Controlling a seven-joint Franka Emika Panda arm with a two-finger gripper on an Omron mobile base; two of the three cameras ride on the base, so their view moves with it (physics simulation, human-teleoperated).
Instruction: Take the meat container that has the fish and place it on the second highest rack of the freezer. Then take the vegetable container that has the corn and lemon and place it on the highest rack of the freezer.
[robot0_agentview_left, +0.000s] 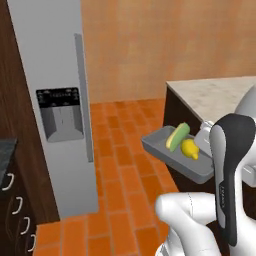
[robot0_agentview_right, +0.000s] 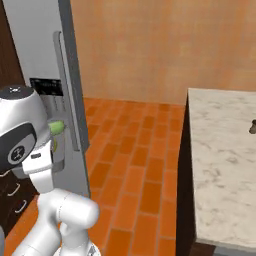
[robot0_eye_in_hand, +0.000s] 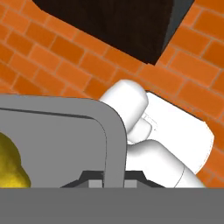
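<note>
The gripper (robot0_eye_in_hand: 114, 183) was clamped on the rim of the vegetable container (robot0_agentview_left: 176, 158). Inside it, near the gripper, lay the corn (robot0_agentview_left: 177, 136) and the lemon (robot0_agentview_left: 190, 148). The freezer (robot0_agentview_left: 55, 100) stood well apart, its door closed.

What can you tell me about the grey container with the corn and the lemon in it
The vegetable container is a shallow grey tray with a raised rim and rounded corners, plastic-looking. It is in the air over the orange brick floor, beside the dark counter's end, tilted a little, not resting on anything. The corn lies inside beside the lemon, apparently touching it. In the hand view the shut gripper clamps its rim at the bottom of the picture. The freezer stands apart from it, door closed.
</note>
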